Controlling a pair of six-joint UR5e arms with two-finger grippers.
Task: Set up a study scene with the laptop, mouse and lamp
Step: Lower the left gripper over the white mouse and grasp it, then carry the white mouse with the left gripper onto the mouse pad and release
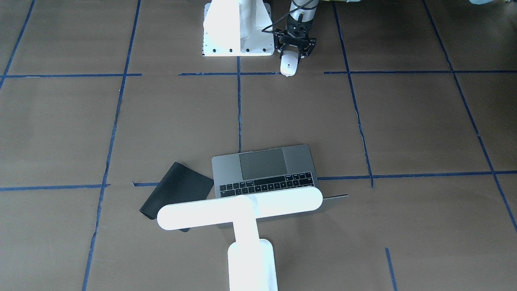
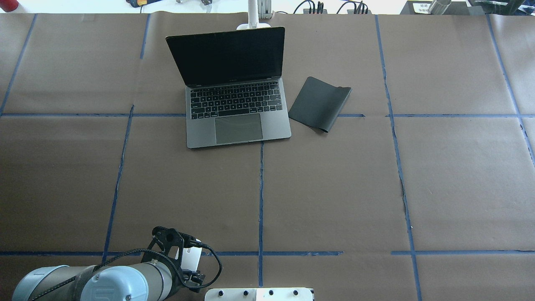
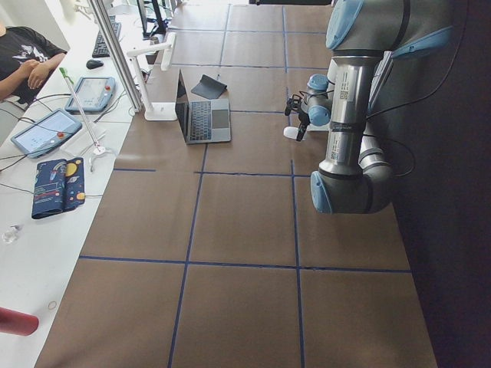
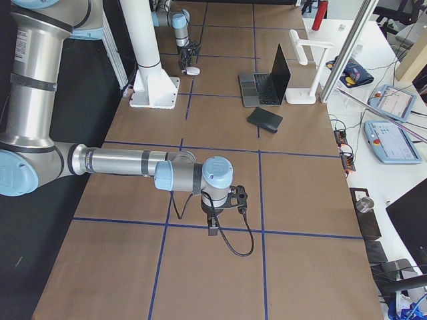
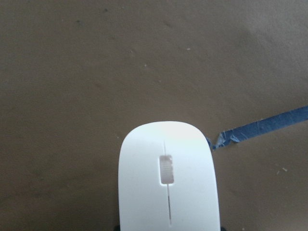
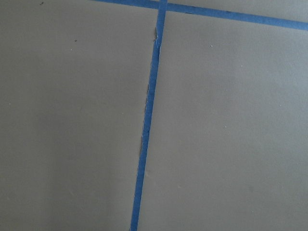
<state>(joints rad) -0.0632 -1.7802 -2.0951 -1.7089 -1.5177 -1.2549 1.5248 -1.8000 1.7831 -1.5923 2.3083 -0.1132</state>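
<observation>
1. White and oval, the mouse [image 1: 289, 64] has a thin dark centre line and a pale scroll wheel. It sits at the near edge of the worktop [image 2: 334, 188], nose at a blue tape line, just left of the white pedestal [image 1: 236, 28].
2. The left gripper [image 1: 292, 54] has its fingers grasping the mouse's rear end from both sides.
3. Grey metal, the laptop [image 2: 238, 113] stands open on the far side with a dark screen, black keys and a large trackpad, well apart from the mouse.
4. The lamp [image 1: 242, 210], bright white and T-shaped, stands just behind the laptop's lid.
5. A black mat [image 2: 319, 103] lies just right of the laptop.
6. The right gripper [image 4: 215, 223] hangs over taped paper far to the right. Its fingers are wide open.
</observation>
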